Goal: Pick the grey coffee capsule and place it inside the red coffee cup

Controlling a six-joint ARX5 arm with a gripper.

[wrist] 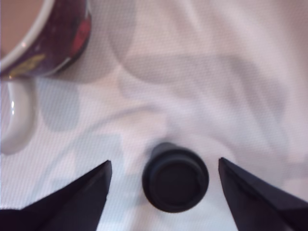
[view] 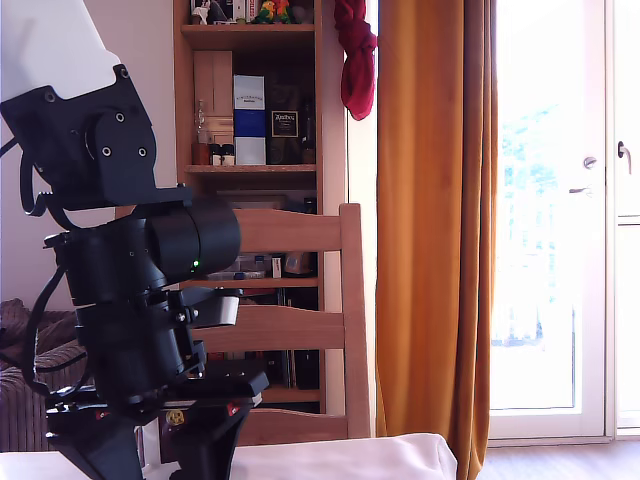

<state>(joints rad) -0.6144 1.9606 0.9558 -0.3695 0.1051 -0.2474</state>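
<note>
Capsule (wrist: 175,179) sits upright on the white cloth (wrist: 216,72) covering the bench, dead centre between the tool's (wrist: 163,175) spread fingers (wrist: 86,195), neither one touching it. It looks small, light and rigid, probably thin-walled and a bit slick, so a gentle squeeze across its round body should hold. Cup (wrist: 53,38) stands near, white handle (wrist: 17,118) facing the capsule's side. In the exterior view the arm (view: 130,300) and part of the cup show, before a wooden chair (view: 300,320).
</note>
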